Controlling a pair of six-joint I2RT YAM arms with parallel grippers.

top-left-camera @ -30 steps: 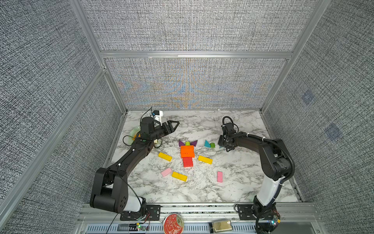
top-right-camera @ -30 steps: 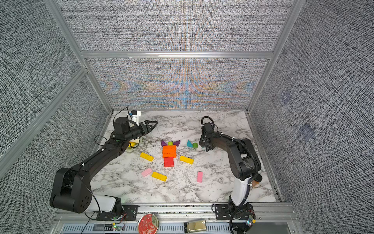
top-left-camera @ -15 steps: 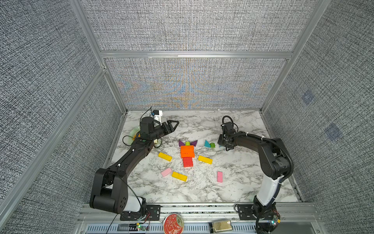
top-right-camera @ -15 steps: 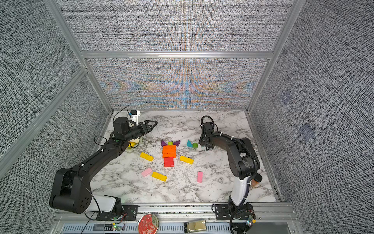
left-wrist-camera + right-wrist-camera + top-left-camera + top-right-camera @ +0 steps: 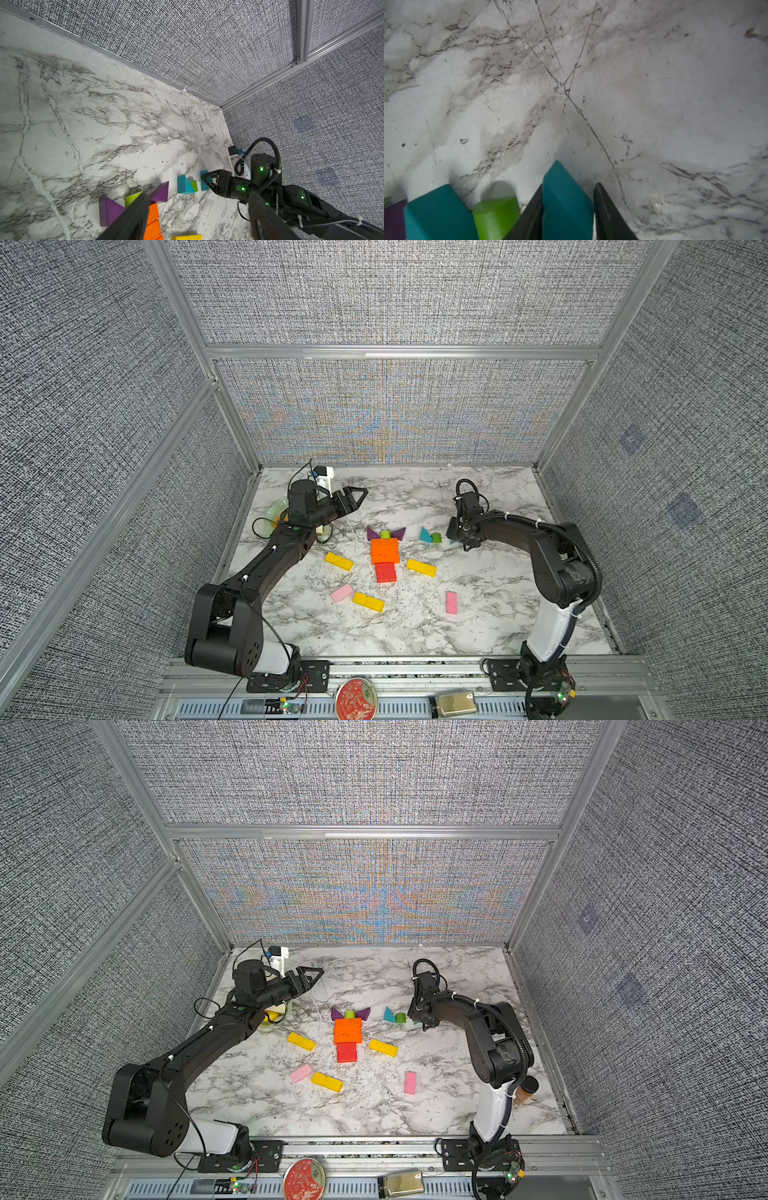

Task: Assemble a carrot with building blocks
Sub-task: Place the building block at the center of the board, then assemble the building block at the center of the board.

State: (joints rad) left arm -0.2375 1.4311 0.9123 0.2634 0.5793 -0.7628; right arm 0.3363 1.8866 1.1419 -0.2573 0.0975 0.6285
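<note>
Two teal triangles flank a green stub (image 5: 496, 216) just beside the carrot body, orange bars (image 5: 384, 551) over red. Right gripper (image 5: 568, 209) straddles the outer teal triangle (image 5: 564, 199), jaws slightly apart, one side showing a gap; probably releasing. Left gripper (image 5: 357, 495) hovers clear, jaws wide open, likely keeping out of the way.

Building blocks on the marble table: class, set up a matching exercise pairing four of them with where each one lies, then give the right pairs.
Things:
1. red block
2. green stub
3. teal triangle
4. pink bar

Places:
A. between the two purple triangles
B. between the right gripper fingers
C. at the near end of the orange stack
D. alone, nearest the right arm's base

Pairs: 1-C, 2-A, 3-B, 4-D
</note>
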